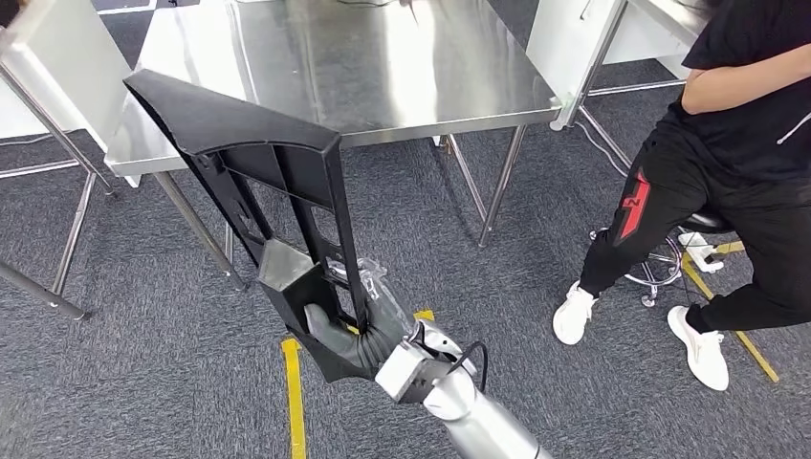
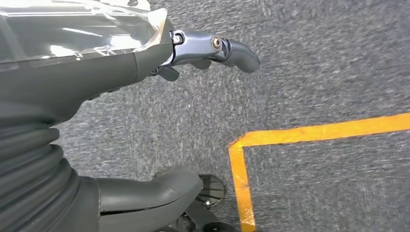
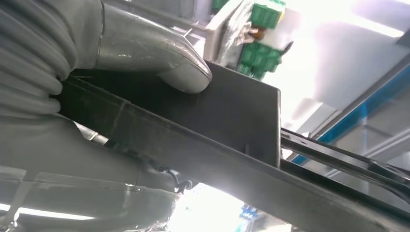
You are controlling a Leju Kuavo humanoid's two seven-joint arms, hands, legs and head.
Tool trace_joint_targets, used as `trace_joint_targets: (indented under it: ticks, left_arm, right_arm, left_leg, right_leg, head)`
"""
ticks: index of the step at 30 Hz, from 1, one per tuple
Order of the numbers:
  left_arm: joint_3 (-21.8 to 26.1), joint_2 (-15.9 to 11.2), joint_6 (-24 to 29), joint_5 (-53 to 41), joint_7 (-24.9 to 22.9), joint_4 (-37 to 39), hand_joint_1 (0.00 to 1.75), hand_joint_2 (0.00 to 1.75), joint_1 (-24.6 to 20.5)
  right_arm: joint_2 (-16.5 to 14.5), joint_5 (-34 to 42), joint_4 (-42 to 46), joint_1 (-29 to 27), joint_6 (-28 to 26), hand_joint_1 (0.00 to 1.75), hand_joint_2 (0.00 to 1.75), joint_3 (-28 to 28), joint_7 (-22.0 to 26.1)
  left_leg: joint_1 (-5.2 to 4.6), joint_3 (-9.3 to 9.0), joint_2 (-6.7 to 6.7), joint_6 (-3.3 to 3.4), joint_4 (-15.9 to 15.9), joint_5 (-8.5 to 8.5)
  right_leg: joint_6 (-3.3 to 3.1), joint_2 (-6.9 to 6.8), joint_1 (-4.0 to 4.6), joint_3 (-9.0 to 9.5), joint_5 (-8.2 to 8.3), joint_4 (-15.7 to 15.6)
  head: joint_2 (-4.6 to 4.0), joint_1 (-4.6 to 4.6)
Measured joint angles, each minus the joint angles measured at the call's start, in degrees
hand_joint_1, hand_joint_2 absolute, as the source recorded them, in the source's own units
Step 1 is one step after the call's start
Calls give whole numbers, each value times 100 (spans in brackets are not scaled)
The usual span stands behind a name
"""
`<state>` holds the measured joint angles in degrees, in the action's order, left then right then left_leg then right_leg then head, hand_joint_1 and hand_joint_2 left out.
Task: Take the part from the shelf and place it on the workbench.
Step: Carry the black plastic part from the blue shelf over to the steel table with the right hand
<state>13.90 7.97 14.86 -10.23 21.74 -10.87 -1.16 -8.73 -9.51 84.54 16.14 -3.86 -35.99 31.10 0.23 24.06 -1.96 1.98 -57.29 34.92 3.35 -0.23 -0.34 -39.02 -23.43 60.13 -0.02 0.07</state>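
A large black plastic part [image 1: 249, 143], a long ribbed frame, stands tilted above the carpet in the head view. My right hand [image 1: 349, 335] grips its lower end, the thumb wrapped over a rib. Its upper end overlaps the near left edge of the steel workbench [image 1: 383, 67]; whether it touches I cannot tell. Close up in the right wrist view, the thumb [image 3: 145, 48] presses on the part [image 3: 232, 116]. My left hand [image 2: 96, 72] hangs over the carpet with its fingers [image 2: 217, 48] apart, holding nothing.
A person [image 1: 727, 143] in black sits on a stool [image 1: 669, 258] at the right, feet on the carpet. Workbench legs [image 1: 502, 182] stand ahead. Yellow floor tape [image 1: 295, 402] runs below the part. A white metal frame [image 1: 57, 57] stands at the left.
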Motion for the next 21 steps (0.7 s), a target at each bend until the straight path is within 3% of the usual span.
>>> trace_joint_targets:
  ticks: [1,3,4,5,6,7,9,10,11,14,15,16,18,19,20,21]
  left_arm:
    - [0,-2,1,0,4,-4,0,175,-7]
    - [1,-6,1,-1,7,-15,0,175,-42]
    - [0,-7,1,-6,7,-18,0,175,-61]
    - [-1,-8,1,-15,7,-21,0,175,-75]
    - [-1,-8,1,-26,7,-21,0,175,-78]
    - [-1,-9,1,-40,6,-21,0,175,-75]
    - [0,-19,-8,-67,5,-20,0,175,-60]
    - [0,-27,-19,-82,5,-19,0,175,-55]
    - [0,-35,-31,-96,5,-17,0,175,-50]
    - [-1,-50,-64,-112,0,9,0,175,-2]
    - [-1,-52,-74,-109,-6,12,0,175,6]
    - [-1,-54,-80,-107,-12,6,0,175,-9]
    - [0,-51,-80,-101,-22,-14,0,175,-74]
    - [1,-53,-70,-97,-26,-20,0,175,-109]
    - [3,-58,-59,-90,-29,-22,0,175,-131]
    - [5,-63,-45,-82,-33,-23,0,175,-136]
  right_arm:
    - [-11,1,0,14,-5,175,175,-1,-2]
    - [-56,1,9,45,-15,175,175,2,0]
    - [-75,2,12,57,-22,175,175,4,2]
    - [-86,-1,13,57,-27,175,175,5,-1]
    - [-87,-3,13,52,-32,175,175,5,-5]
    - [-87,-6,12,47,-37,175,175,4,-10]
    - [-86,-8,11,39,-54,175,175,4,-23]
    - [-84,-8,11,39,-66,175,175,5,-27]
    - [-79,-8,10,38,-78,175,175,7,-31]
    - [-51,-13,-8,22,-96,175,175,8,-40]
    - [-53,-24,-14,17,-99,175,175,8,-50]
    - [-64,-37,-16,21,-104,175,175,8,-58]
    - [-129,-70,-10,69,-120,175,175,1,-70]
    - [-157,-84,-10,99,-128,175,175,-10,-68]
    - [-179,-101,-13,121,-134,175,175,-28,-69]
    - [-185,-114,-26,131,-135,175,175,-48,-74]
  left_leg:
    - [-8,-37,6,-33,-28,-31]
    - [-7,150,46,-88,-461,-313]
    - [-3,406,73,-112,-859,-487]
    - [6,700,98,-140,-1252,-553]
    - [15,979,117,-168,-1545,-476]
    - [27,1237,129,-194,-1724,-266]
    - [60,1600,147,-237,-1705,255]
    - [78,1709,159,-251,-1543,361]
    - [95,1778,172,-260,-1286,259]
    - [114,1829,242,-242,-372,-1095]
    - [102,1807,256,-213,-247,-1404]
    - [81,1763,260,-169,-226,-1447]
    - [57,1596,227,-65,-254,-1344]
    - [52,1503,216,-16,-239,-1276]
    - [50,1401,202,23,-217,-1203]
    - [49,1302,193,50,-198,-1119]
  right_leg:
    - [-112,14,-2,89,-15,-44]
    - [-265,40,-54,293,-89,-165]
    - [-319,41,-70,417,-133,-244]
    - [-362,42,-84,558,-188,-330]
    - [-391,42,-84,706,-253,-408]
    - [-405,49,-85,858,-328,-480]
    - [-395,75,-93,1166,-503,-569]
    - [-380,88,-101,1321,-608,-589]
    - [-360,96,-110,1475,-727,-598]
    - [-275,120,-84,1832,-1114,-597]
    - [-235,130,-64,1969,-1218,-605]
    - [-179,139,-42,2073,-1260,-567]
    - [-45,127,-39,1995,-1125,-155]
    - [-11,114,-41,1741,-1008,257]
    - [-22,100,-51,1413,-955,716]
    - [-76,89,-55,1069,-1003,1115]
  head:
    - [0,-2]
    - [0,-3]
    - [0,-6]
    - [0,-8]
    - [0,-8]
    - [0,-9]
    - [0,-9]
    - [0,-9]
    - [0,-9]
    - [0,-22]
    - [0,-24]
    - [0,-23]
    - [0,-13]
    - [0,-11]
    - [0,-9]
    - [0,-5]
